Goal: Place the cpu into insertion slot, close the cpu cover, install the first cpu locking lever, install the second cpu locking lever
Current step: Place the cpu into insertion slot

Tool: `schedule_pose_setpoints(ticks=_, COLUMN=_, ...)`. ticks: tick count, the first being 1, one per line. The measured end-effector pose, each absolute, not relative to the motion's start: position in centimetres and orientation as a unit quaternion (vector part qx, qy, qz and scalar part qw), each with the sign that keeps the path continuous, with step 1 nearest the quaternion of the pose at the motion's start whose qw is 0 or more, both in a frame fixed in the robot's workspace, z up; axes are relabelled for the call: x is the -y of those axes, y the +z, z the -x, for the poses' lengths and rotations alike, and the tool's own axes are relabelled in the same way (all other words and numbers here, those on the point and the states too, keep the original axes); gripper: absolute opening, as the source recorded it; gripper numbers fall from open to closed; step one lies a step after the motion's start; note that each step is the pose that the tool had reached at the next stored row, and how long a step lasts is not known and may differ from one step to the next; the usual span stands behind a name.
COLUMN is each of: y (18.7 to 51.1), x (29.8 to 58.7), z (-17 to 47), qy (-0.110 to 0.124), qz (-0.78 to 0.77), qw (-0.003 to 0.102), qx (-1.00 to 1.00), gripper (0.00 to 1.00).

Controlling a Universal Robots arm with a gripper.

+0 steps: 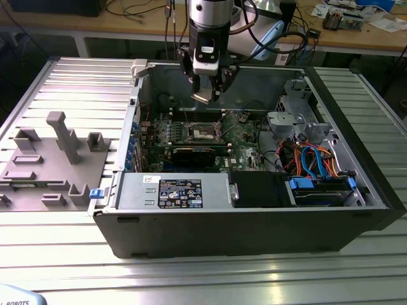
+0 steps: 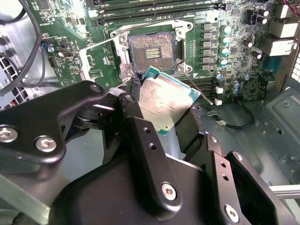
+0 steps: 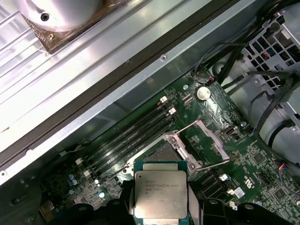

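My gripper (image 1: 205, 95) is shut on the cpu (image 1: 202, 97), a flat silver-topped chip with a green edge. It hangs above the green motherboard inside the open computer case. In both wrist views the cpu (image 2: 164, 102) (image 3: 160, 193) sits clamped by its edges between the black fingers (image 2: 136, 89). The insertion slot (image 2: 152, 49) (image 3: 161, 151) lies open below it, its dark centre exposed; the chip hides part of it in the first wrist view. The cpu cover (image 3: 205, 143) stands swung up beside the slot. A thin locking lever (image 2: 199, 91) sticks out, released.
Long black memory slots (image 3: 131, 136) run beside the socket. The case wall (image 3: 140, 79) rises behind the board. A power supply (image 1: 181, 192) and a drive bay with blue cables (image 1: 315, 168) fill the case front. A grey fixture (image 1: 57, 159) stands at the exterior view's left.
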State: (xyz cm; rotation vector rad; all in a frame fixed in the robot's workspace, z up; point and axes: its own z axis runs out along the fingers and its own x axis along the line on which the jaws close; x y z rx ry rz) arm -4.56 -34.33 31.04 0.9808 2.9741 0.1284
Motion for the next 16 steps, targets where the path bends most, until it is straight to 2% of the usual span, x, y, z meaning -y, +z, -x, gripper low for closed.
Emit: schedule_pose_setpoints(ticks=16, y=31.03, x=34.33, z=4.56, qy=0.041, qz=-0.331, qw=0.004, qx=-0.943, gripper=0.54)
